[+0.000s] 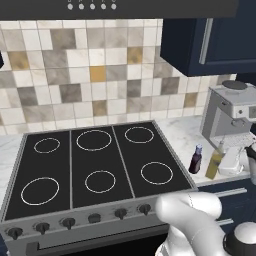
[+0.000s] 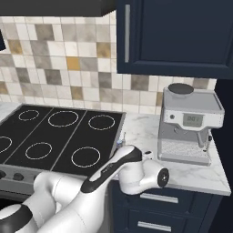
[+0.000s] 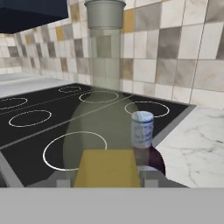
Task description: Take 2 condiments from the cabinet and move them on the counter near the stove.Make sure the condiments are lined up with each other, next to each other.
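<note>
Yellow-olive oil fills the tall clear bottle [image 1: 215, 161] standing on my marble bench [image 1: 182, 134] right of the stove [image 1: 95, 165], just beside the shorter dark bottle [image 1: 195, 159] with its blue cap. The gripper [image 1: 250, 152] sits by the oil bottle; I cannot tell whether it is clamped. No label writing is readable.

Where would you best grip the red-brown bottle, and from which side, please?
Probably the wide lower body of the red-brown bottle, coming level from the counter's front edge. It stands upright, its neck is narrow, the cooktop is left and the oil bottle close on its right.
</note>
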### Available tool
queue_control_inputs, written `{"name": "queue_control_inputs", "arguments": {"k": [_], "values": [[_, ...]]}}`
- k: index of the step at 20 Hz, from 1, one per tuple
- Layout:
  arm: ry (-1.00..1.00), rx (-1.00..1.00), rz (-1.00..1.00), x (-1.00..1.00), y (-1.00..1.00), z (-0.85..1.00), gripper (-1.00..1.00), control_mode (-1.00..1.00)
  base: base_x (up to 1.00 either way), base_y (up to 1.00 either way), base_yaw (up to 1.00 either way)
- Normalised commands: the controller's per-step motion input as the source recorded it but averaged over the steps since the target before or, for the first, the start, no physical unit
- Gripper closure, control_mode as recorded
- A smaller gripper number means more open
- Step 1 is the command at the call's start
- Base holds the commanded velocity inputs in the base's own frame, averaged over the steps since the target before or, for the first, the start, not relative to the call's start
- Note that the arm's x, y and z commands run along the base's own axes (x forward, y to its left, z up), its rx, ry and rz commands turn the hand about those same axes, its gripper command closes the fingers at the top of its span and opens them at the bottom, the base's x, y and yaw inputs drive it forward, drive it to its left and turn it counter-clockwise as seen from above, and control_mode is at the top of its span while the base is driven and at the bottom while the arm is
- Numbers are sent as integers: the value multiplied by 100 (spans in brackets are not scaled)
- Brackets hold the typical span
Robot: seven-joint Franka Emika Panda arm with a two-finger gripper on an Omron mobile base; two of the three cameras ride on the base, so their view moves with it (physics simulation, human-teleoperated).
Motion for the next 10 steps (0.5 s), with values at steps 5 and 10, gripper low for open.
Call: {"name": "queue_control_inputs", "arguments": {"k": [5, 10], "values": [[0, 0, 0, 14, 0, -12, 100, -100, 0, 0, 0], [0, 0, 0, 19, 0, -1, 100, -100, 0, 0, 0]]}}
